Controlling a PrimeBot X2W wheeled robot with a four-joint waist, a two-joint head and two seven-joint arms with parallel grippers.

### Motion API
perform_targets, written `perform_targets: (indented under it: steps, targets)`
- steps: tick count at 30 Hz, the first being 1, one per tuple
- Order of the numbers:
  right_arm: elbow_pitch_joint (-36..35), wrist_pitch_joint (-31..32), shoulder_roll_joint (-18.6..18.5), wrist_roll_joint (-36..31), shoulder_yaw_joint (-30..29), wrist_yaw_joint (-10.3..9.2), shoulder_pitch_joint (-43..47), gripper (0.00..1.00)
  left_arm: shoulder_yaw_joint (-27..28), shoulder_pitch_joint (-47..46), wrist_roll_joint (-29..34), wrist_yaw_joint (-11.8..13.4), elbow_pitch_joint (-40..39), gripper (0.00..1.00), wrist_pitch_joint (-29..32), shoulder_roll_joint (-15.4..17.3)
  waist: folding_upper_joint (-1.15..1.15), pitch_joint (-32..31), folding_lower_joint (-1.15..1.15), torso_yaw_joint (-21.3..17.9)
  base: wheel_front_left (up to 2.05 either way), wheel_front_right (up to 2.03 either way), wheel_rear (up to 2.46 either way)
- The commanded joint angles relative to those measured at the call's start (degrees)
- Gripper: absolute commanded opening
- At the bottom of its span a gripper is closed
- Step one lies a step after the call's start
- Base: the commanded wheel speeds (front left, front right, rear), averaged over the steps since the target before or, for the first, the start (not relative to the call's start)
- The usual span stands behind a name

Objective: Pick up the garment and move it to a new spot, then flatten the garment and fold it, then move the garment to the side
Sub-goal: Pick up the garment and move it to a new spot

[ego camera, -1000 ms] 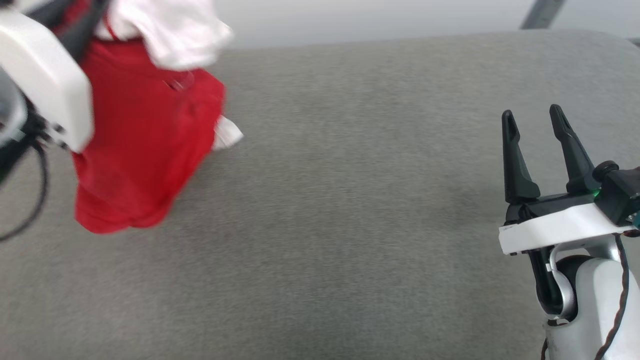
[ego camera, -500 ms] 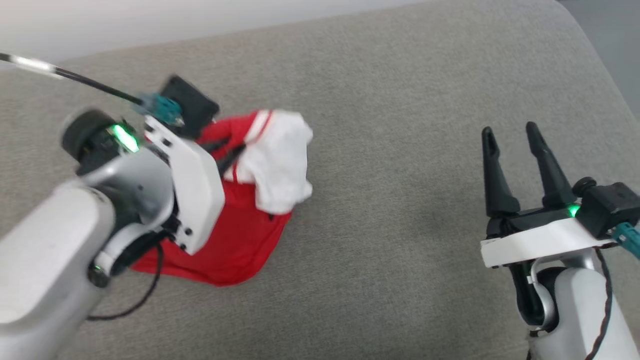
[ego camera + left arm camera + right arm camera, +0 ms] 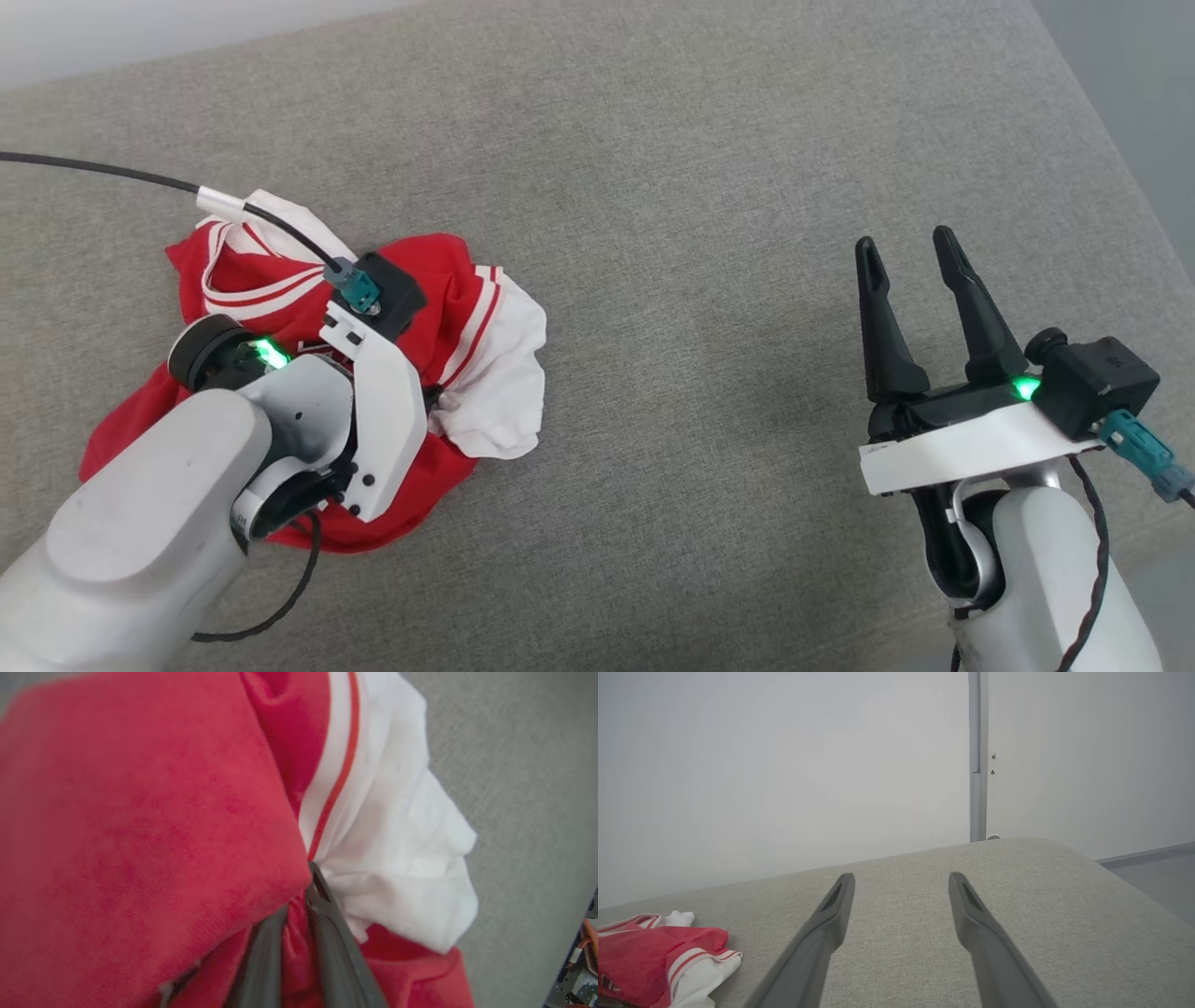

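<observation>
The garment (image 3: 457, 280) is seen bunched in a crumpled heap on the left part of the grey upholstered surface (image 3: 672, 205). Red body cloth lies uppermost, a white sleeve (image 3: 504, 373) is spilled out toward the middle, and the striped collar (image 3: 243, 289) is turned up at the far side. The left gripper (image 3: 302, 891) is set down into the heap from above. In the left wrist view its two dark fingers (image 3: 336, 952) are drawn close together, and a fold of red cloth is pinched between them, just beside the red-striped sleeve trim. In the head view those fingers are hidden beneath the white wrist housing (image 3: 383, 411). The right gripper (image 3: 906, 245) is held well apart from the garment, over bare surface at the right. Its fingers are spread wide and nothing is held between them. In the right wrist view the garment is seen at the lower left, and a pale wall (image 3: 784, 765) is seen behind the surface's far edge.
</observation>
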Motion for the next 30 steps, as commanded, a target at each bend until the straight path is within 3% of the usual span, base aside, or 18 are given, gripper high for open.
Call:
perform_targets:
  steps: [1,8,9,10,21,30]
  targets:
    - [0.46,-0.55,0.04,0.20,0.22,0.00,-0.85,1.00,-1.41,1.28,0.54,-0.47,2.40,0.00,0.19,-0.56,0.00,0.52,0.00,-0.45,0.00,0.00,0.00]
    - [1.95,-1.34,0.04,0.31,0.49,0.00,-1.92,1.00,-4.10,0.89,0.85,-1.80,10.47,0.01,-1.09,-3.52,0.00,0.50,0.00,0.25,0.00,0.00,0.00]
    - [2.08,-1.39,0.05,0.27,0.52,0.00,-2.02,1.00,-4.00,0.39,0.91,-1.88,10.69,0.69,-1.99,-3.83,0.00,0.34,0.00,0.52,0.00,0.00,0.00]
    - [2.20,-1.37,0.04,0.17,0.47,0.00,-2.02,1.00,-3.61,-0.15,0.67,-2.05,10.76,1.00,-2.97,-4.08,0.00,0.12,0.00,0.84,0.00,0.00,0.00]
    - [2.70,-1.18,0.01,-2.19,-0.99,0.00,-0.26,1.00,0.80,0.10,0.88,-2.40,2.78,1.00,-18.26,-2.87,0.00,-4.88,0.00,6.49,0.00,0.00,0.00]
    - [2.28,0.80,0.02,-3.77,-2.14,0.00,2.27,1.00,5.41,5.80,1.58,1.97,-1.12,1.00,-29.77,-0.15,0.00,-9.64,0.00,11.21,0.00,0.00,0.00]
